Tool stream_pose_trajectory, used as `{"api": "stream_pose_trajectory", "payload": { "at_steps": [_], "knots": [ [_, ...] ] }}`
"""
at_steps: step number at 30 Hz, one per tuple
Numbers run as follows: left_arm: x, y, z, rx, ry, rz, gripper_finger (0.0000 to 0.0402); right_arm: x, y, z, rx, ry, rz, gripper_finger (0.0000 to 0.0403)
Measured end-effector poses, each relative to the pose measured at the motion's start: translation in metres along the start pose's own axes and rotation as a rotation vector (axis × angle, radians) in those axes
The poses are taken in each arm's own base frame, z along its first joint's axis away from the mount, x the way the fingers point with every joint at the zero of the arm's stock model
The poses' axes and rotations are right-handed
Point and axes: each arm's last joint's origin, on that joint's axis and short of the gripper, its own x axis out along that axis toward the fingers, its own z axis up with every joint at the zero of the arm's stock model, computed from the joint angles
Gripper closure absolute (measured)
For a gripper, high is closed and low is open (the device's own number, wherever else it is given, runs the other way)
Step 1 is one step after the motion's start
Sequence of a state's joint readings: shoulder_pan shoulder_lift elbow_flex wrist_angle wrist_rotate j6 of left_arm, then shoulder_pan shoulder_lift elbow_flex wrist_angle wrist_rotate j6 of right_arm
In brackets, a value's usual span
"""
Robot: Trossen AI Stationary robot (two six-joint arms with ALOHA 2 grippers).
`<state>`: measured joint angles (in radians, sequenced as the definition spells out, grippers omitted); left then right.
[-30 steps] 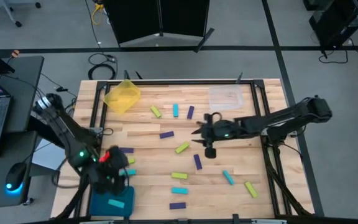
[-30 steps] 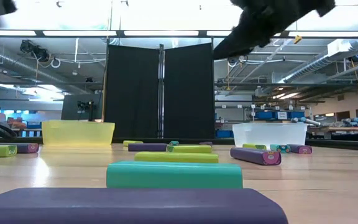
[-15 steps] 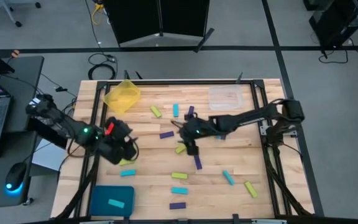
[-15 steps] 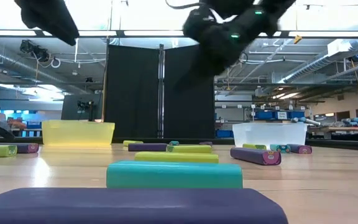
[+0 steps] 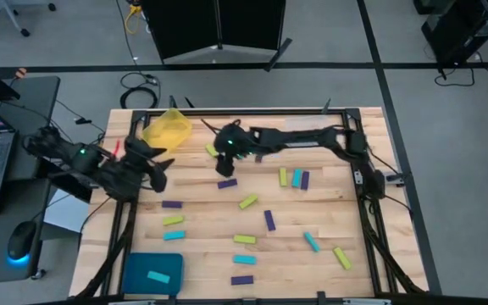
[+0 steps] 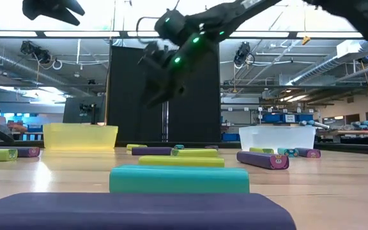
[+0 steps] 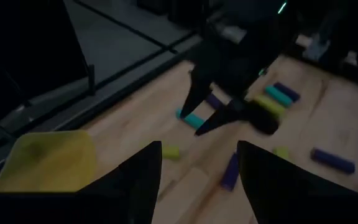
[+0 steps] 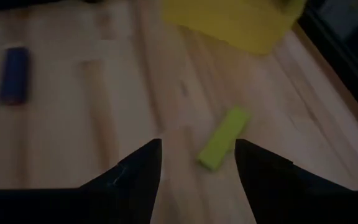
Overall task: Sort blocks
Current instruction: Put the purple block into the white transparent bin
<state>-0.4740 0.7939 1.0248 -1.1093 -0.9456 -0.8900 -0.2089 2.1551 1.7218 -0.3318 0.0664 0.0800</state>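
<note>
Blocks, high view: I count yellow-green, cyan and purple bars scattered on the wooden table (image 5: 329, 220) right of the yellow tray (image 5: 167, 130); one cyan block (image 5: 158, 275) lies in the teal tray (image 5: 134, 264). Right gripper (image 5: 224, 146) hangs just right of the yellow tray; left gripper (image 5: 155, 165) below it.

Low view: the left gripper is raised above the yellow tray, the right one hangs lower, to the right of the tray, both carrying nothing.

Left wrist: my fingers (image 7: 135, 180) stand apart, empty.

Right wrist: fingers (image 8: 135, 177) spread wide over a yellow-green block (image 8: 224, 137) beside the yellow tray.
</note>
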Motion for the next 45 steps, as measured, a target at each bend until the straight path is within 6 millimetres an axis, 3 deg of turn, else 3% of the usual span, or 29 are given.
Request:
{"api": "stream_pose_trajectory", "payload": {
  "at_steps": [8, 14, 19, 28, 32, 45],
  "knots": [
    [-0.006, 0.013, 0.001, 0.014, -0.031, 0.022, 0.0186, 0.047, -0.01, 0.011, 0.045, 0.067, -0.07, 0.017],
    [-0.009, 0.021, 0.0, 0.034, -0.025, 0.029, 0.0186, 0.066, -0.009, 0.012, 0.07, 0.096, -0.072, 0.016],
    [-0.012, 0.029, 0.0, 0.038, -0.027, 0.027, 0.0186, 0.061, -0.011, 0.017, 0.094, 0.076, -0.1, 0.0158],
    [-0.022, 0.048, 0.003, 0.055, -0.088, 0.019, 0.0186, 0.064, -0.035, 0.017, 0.191, 0.08, -0.108, 0.0158],
    [-0.025, 0.053, 0.004, 0.051, -0.095, 0.008, 0.0186, 0.061, -0.035, 0.02, 0.173, 0.058, -0.101, 0.0158],
    [-0.022, 0.049, 0.001, 0.147, -0.025, -0.023, 0.0186, 0.015, -0.028, 0.052, 0.113, -0.012, -0.142, 0.0162]
  ]
}}
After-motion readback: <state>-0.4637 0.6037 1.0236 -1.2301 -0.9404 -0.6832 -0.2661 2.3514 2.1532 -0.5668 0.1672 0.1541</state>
